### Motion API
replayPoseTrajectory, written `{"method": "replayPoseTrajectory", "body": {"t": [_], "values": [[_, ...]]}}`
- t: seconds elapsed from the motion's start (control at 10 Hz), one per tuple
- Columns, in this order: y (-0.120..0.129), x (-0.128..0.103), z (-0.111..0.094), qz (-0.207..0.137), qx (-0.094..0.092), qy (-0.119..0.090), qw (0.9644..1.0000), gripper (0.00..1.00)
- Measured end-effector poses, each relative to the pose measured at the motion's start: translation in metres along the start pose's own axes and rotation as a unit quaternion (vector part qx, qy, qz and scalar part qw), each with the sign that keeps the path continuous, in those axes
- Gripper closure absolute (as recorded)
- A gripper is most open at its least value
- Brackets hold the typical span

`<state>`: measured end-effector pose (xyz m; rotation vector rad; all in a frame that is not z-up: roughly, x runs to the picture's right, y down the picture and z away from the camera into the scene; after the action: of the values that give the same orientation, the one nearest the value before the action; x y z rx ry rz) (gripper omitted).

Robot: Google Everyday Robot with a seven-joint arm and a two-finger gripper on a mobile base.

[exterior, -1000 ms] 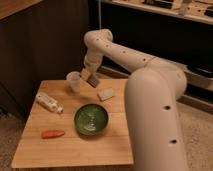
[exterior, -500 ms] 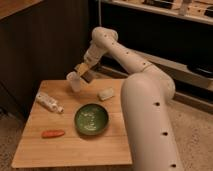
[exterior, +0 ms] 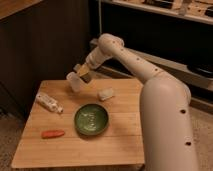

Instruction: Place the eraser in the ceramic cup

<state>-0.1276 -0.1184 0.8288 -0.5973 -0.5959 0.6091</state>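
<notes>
Robot arm [exterior: 150, 80] reaches across the wooden surface [exterior: 120, 145], beyond the green bowl [exterior: 91, 120]. The ceramic cup [exterior: 74, 83] stands at the back left, with the hand [exterior: 81, 70] just above it. I cannot tell its grip. The eraser [exterior: 85, 73] seems to be the tan piece there. A good release would be centred over the rim and low. No writing is legible.

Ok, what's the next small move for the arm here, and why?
Probably nudge the gripper slightly toward the picture's left to centre it over the ceramic cup. It hovers at the cup's upper right rim, not squarely above the opening.
</notes>
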Motion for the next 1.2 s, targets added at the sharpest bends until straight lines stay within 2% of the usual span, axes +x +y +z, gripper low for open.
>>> {"method": "replayPoseTrajectory", "body": {"t": [0.2, 0.4, 0.6, 0.9, 1.2], "values": [[0.004, -0.015, 0.003, -0.02, 0.007, -0.032, 0.9992, 1.0], [0.002, -0.021, 0.003, -0.026, 0.012, -0.049, 0.9984, 1.0], [-0.002, -0.033, 0.005, -0.028, 0.016, -0.075, 0.9967, 1.0], [-0.02, -0.05, 0.005, -0.022, 0.02, -0.097, 0.9948, 1.0], [-0.032, -0.06, 0.006, -0.014, 0.022, -0.109, 0.9937, 1.0]]}}
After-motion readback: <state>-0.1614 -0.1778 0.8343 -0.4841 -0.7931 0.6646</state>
